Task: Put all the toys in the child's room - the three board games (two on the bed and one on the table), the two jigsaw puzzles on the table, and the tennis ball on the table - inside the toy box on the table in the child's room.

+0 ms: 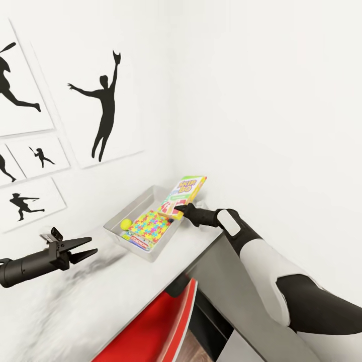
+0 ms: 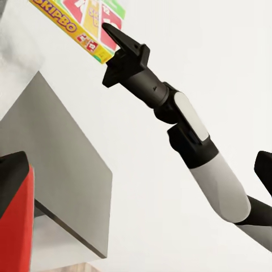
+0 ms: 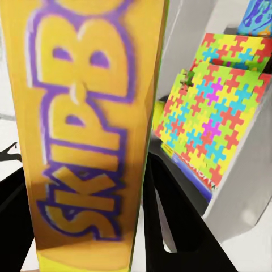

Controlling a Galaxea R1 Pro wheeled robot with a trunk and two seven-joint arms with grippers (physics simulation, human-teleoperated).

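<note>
Our right gripper (image 1: 182,210) clamps a flat glossy board game (image 1: 185,193) over the toy box (image 1: 149,197). Inside lie a jagged jigsaw puzzle (image 1: 149,224) and round tennis ball (image 1: 125,223). Left gripper (image 1: 86,247) jaws gape apart

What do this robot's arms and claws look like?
The right arm has glossy white shells over black joints, with a rounded white panel near the wrist. Both the left claw and right claw are matt black with two tapering pointed fingers. No cables show.

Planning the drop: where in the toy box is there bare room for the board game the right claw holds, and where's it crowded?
Bare floor shows at the toy box's wall-side end, bordered by the tennis ball and the jigsaw puzzle. The near end is crowded: puzzle stacked over another flat toy. The right claw holds the board game tilted over the far rim. Bare table lies by the left claw.
</note>
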